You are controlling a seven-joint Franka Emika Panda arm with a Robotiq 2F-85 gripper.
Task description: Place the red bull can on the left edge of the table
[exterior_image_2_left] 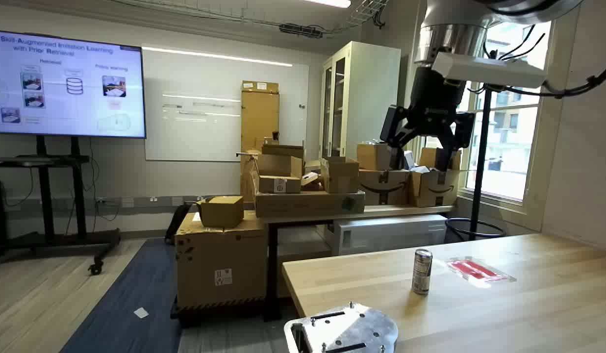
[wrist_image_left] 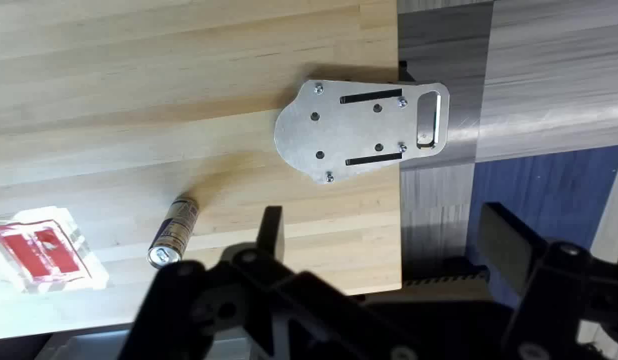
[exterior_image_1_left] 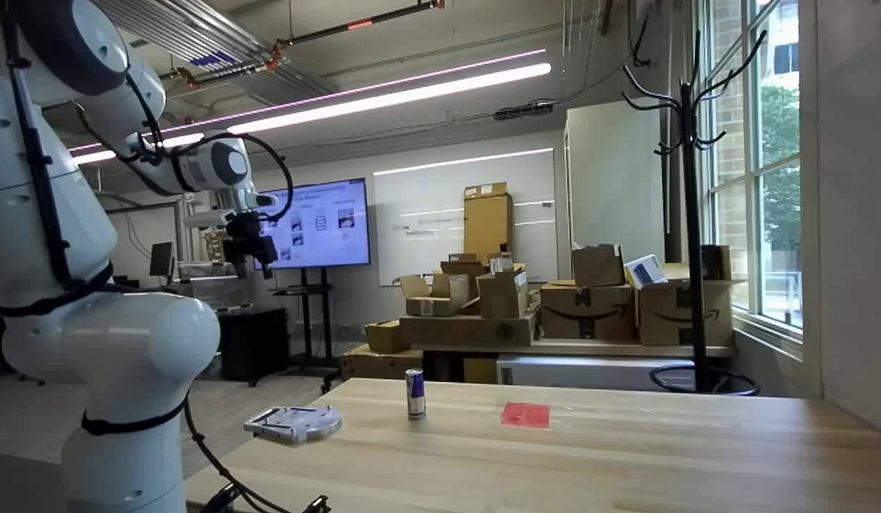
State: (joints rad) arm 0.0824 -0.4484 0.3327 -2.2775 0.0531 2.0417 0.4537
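The red bull can (exterior_image_1_left: 415,394) is a slim blue and silver cylinder standing upright on the light wood table (exterior_image_1_left: 661,456). It also stands upright in an exterior view (exterior_image_2_left: 421,272), with bare wood around it. In the wrist view the can (wrist_image_left: 171,232) is at the lower left, left of the fingers, its silver top towards the bottom. My gripper (exterior_image_2_left: 419,165) is high above the table, fingers pointing down, well apart from the can. In the wrist view the gripper (wrist_image_left: 382,212) has its fingers wide apart, with nothing between them. The table's edge (wrist_image_left: 400,225) passes below them.
A silver metal plate (wrist_image_left: 359,130) with a handle slot overhangs the table edge; it also shows in both exterior views (exterior_image_1_left: 294,424) (exterior_image_2_left: 344,331). A flat red patch under clear film (exterior_image_2_left: 474,270) lies near the can. Cardboard boxes (exterior_image_1_left: 586,310) and a coat rack (exterior_image_1_left: 691,214) stand behind the table.
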